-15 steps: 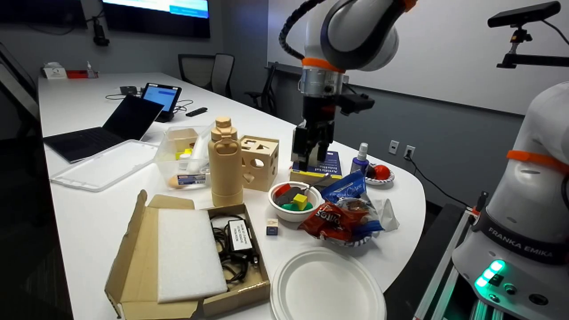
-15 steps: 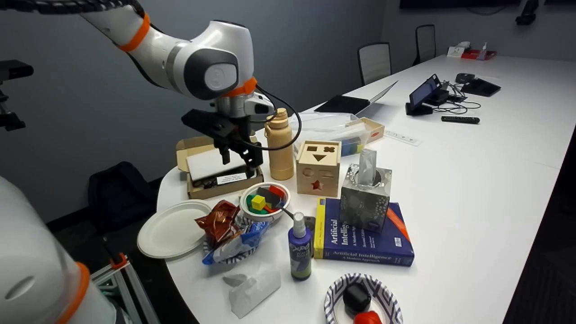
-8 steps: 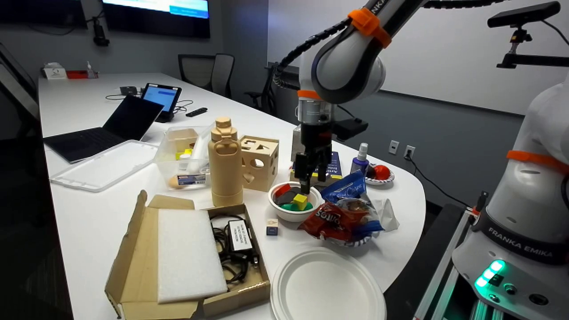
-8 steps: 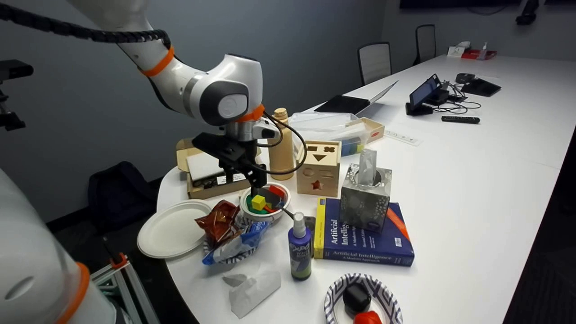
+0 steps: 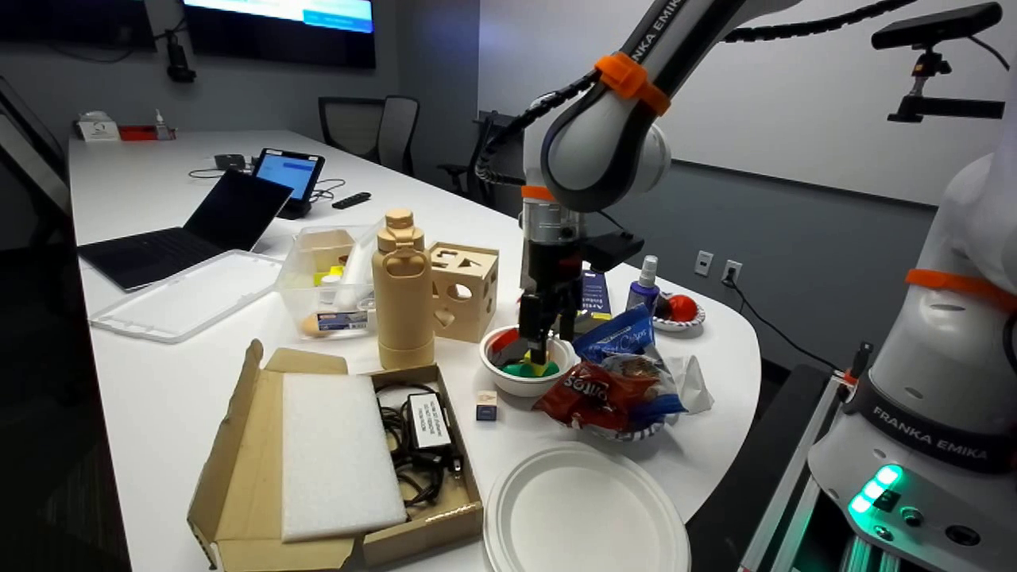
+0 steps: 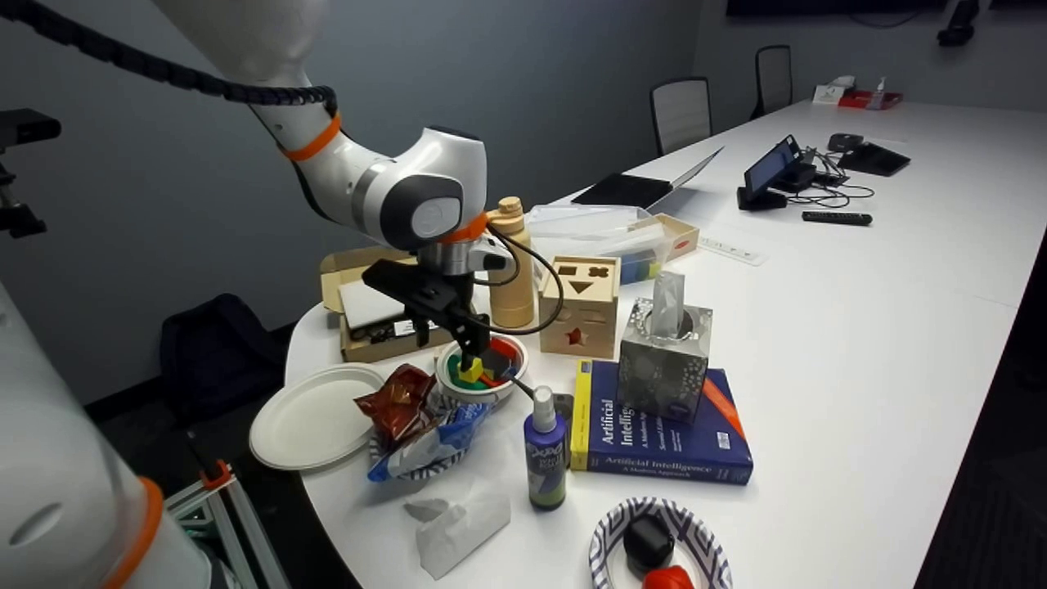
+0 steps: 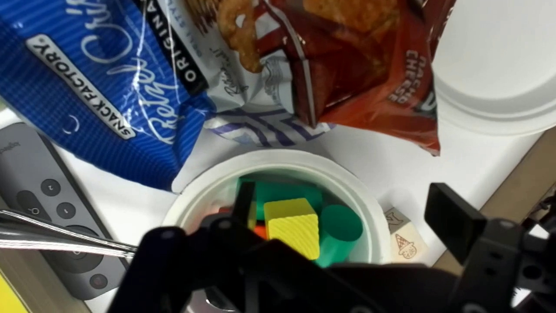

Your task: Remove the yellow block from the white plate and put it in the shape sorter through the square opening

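Across the wrist view's lower half, the gripper (image 7: 347, 211) is spread wide, holding nothing. The yellow block (image 7: 293, 228) sits lower centre, inside the white bowl (image 7: 378, 234). In an exterior view, the shape sorter (image 6: 579, 304) stands near centre.

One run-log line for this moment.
black gripper: open | yellow cube block: ungrasped, in round white bowl | insertion into pale wooden cube sorter: pending

In an exterior view, from the tan water bottle (image 5: 404, 300), the open laptop (image 5: 199, 233) sits between nine and ten o'clock, the Expo spray bottle (image 5: 644, 289) at three, the Doritos bag (image 5: 588, 393) at four; between six and seven, the cardboard box (image 5: 429, 532) holds what seems a power adapter (image 5: 429, 421).
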Robot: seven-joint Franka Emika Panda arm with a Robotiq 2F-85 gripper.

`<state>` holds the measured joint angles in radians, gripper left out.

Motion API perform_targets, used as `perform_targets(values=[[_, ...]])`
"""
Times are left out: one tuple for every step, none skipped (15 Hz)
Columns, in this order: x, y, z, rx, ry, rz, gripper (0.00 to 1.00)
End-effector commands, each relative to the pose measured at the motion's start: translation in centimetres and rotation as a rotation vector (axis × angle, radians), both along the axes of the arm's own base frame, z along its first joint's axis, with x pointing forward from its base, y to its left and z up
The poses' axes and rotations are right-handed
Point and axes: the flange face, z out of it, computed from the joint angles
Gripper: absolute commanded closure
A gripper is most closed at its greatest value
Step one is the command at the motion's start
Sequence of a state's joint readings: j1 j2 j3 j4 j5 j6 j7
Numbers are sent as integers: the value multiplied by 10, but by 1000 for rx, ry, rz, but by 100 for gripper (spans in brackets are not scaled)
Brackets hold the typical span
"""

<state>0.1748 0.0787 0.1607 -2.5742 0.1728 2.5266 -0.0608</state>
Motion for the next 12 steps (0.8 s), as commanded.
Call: perform_targets(values=[[17,-1,-9,8,-11,16,0],[21,-2,-11,9,-12,13,0],[24,-2,-12,11,-13,9,0],[28,-3,-14,11,-16,5,0],[31,-5,-15,9,-21,2,0],[34,-6,-16,8,-23,0,0],[37,-8,-17,6,-24,-2,0],[39,-10,-18,3,-25,-3,0],[41,-11,-19,2,-24,-5,0],[42,-12,-20,2,-23,-6,0],[42,-14,-22,0,-20,-8,0],[42,-15,-22,1,-15,-10,0]])
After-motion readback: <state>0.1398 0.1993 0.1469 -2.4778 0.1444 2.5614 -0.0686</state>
